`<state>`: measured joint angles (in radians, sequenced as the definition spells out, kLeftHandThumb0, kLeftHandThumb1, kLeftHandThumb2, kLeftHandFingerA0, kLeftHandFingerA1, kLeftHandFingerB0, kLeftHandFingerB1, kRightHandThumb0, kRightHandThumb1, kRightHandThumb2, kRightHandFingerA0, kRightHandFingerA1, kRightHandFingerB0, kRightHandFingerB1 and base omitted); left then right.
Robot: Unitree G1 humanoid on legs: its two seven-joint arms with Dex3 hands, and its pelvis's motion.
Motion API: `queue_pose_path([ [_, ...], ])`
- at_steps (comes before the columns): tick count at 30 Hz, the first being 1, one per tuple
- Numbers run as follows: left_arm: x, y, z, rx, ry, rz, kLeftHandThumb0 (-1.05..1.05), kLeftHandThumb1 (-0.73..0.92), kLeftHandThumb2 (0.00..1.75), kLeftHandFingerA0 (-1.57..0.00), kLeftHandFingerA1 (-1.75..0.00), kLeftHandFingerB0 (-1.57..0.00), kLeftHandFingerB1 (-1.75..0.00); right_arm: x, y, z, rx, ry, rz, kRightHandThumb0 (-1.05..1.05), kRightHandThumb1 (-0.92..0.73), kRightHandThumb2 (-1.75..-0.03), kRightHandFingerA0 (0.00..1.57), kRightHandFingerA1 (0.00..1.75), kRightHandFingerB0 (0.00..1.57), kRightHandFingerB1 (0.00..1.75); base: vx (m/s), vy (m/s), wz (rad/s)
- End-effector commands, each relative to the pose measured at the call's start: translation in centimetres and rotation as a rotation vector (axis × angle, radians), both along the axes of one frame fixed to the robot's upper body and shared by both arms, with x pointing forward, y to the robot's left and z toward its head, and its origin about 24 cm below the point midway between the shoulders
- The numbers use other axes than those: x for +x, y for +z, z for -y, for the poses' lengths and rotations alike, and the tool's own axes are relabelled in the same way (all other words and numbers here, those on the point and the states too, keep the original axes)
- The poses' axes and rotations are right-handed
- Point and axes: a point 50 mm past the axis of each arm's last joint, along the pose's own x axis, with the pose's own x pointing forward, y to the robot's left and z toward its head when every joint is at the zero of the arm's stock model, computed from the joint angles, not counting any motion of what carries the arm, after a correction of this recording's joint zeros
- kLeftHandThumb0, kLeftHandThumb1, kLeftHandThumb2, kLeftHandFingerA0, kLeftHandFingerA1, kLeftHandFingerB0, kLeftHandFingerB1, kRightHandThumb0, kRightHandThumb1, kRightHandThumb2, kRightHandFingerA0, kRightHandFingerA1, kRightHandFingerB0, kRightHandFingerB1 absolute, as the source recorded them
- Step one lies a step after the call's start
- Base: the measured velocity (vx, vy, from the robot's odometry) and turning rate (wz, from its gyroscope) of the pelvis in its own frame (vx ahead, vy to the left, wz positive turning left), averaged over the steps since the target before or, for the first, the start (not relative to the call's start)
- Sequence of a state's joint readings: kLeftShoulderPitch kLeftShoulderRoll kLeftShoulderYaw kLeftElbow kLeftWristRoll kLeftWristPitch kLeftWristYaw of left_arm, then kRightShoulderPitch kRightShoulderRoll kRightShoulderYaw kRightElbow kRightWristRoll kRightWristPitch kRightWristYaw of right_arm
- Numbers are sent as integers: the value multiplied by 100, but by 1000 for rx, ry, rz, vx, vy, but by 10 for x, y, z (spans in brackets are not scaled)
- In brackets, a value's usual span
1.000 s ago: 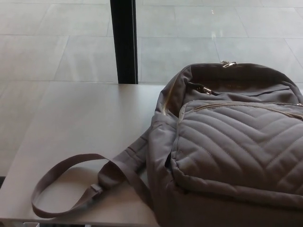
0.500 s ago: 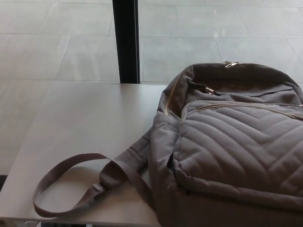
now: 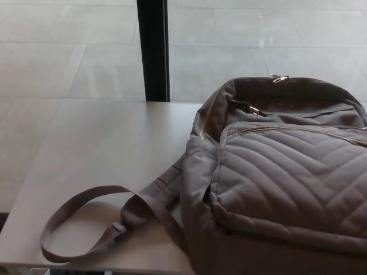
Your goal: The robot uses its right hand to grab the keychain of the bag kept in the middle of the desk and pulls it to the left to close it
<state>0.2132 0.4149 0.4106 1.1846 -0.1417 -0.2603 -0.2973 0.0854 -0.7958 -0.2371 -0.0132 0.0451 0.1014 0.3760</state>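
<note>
The bag (image 3: 275,183) lies on the table (image 3: 103,149) in the right half of the frame. Its open mouth runs left to right across the upper right, with a small metal pull (image 3: 278,78), probably the keychain, on the far rim. Neither hand shows, so I cannot tell the state of the fingers; the right hand, entering from the right edge, would be nearer.

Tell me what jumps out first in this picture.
A grey-brown quilted backpack fills the right half of the desk, its top compartment gaping open. Its shoulder strap loops out flat across the desk's near left corner, and a black post stands behind the far edge.
</note>
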Motion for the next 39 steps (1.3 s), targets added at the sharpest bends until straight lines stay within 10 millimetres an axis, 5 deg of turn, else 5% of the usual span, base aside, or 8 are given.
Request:
queue_pose_path([
  [1,-1,6,-6,27,-21,9,-53,61,58,-65,-56,-60,-43,-2,4,-5,-6,13,103,-44,-49,-83,49,65,34,48,0,0,0],
  [4,-1,6,-6,28,-19,6,-51,61,59,-64,-55,-58,-43,-2,9,-7,-4,18,192,-42,-48,-80,58,64,42,50,0,0,0],
  [5,0,6,-6,34,-19,0,-51,61,58,-66,-56,-59,-43,-2,14,-8,39,10,227,-29,-60,-57,64,62,50,39,0,0,0],
  [7,0,5,-6,26,-10,-5,-52,60,58,-67,-55,-59,-42,-1,17,-6,63,7,274,-26,-61,-57,66,63,51,43,0,0,0],
  [8,0,5,-7,18,-2,-2,-53,59,59,-67,-57,-61,-43,-1,20,-5,35,-5,288,-37,-49,-78,65,69,46,53,0,0,0],
  [9,0,5,-7,19,1,3,-52,59,58,-69,-57,-62,-42,-2,20,-3,39,-6,311,-26,-59,-57,70,62,52,44,0,0,0],
  [29,2,6,-5,40,-55,-13,-54,62,59,-68,-55,-57,-41,-16,-7,33,1,-109,166,-12,-61,-57,69,61,49,43,0,0,0],
  [39,4,4,-5,21,-48,-15,-55,61,59,-68,-55,-56,-41,-17,-12,22,-45,-35,138,-20,-63,-59,66,58,51,41,0,0,0],
])
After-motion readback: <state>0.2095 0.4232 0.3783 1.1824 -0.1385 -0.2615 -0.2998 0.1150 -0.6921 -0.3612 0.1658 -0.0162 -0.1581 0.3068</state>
